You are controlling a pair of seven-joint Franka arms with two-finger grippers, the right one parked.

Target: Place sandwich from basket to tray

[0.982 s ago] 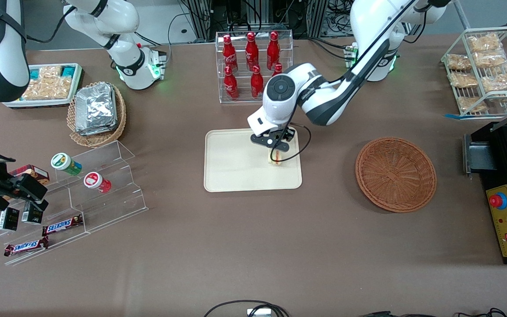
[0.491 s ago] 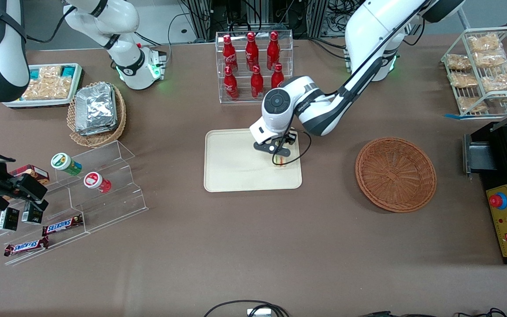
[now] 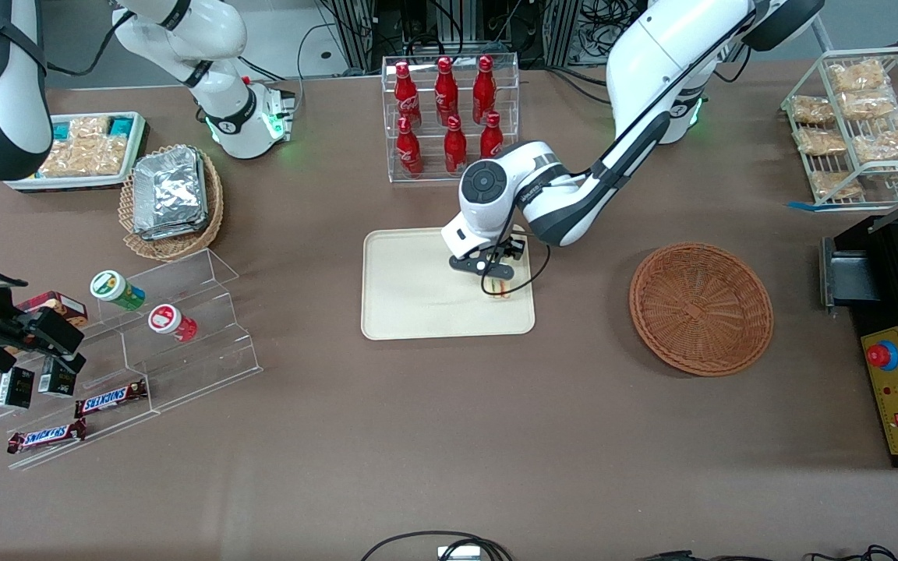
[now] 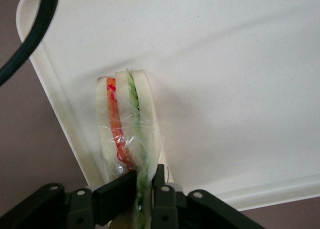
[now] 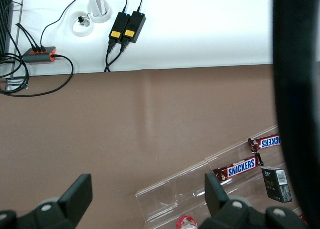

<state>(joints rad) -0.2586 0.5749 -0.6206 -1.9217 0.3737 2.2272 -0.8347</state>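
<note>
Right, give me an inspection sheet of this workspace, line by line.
Surface: brown table, flat.
Job's things: sandwich on the tray, near its edge; basket has nothing in it.
Clutter: red bottles, foil packs, Snickers bars, snack rack.
Grippers: gripper above tray, fingers shut on sandwich.
Cables: black cable looping by the gripper.
Surroundings: control box at the working arm's end.

The working arm is glossy white with dark grey joint bands and a round black cap on its wrist; its base glows green. A thin black cable loops beside the gripper (image 3: 496, 279), whose black fingers (image 4: 116, 196) sit on a matte black body dotted with silver screws
</note>
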